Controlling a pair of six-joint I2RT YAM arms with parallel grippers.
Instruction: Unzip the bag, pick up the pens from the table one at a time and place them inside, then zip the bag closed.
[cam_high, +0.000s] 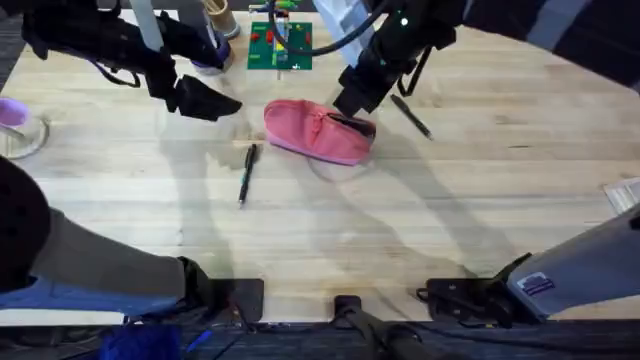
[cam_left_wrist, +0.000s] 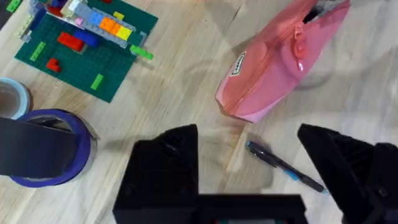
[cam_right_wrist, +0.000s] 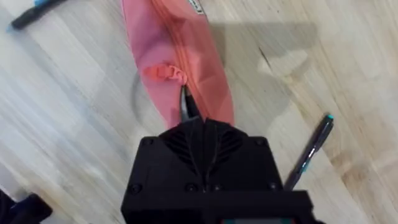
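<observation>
Black jaws of the right gripper (cam_right_wrist: 186, 112) are pressed together at the near end of the bag (cam_high: 318, 130), above its open zipper; what exactly they pinch there, if anything, we cannot tell. The left gripper (cam_left_wrist: 249, 155) hovers spread above the table (cam_high: 480, 200), holding nothing. We note the pink bag lying mid-table, between the two pens: one pen (cam_high: 247, 172) just beside its left end, the other pen (cam_high: 411, 116) near its right. A green baseplate (cam_high: 279, 47) sits farther back.
</observation>
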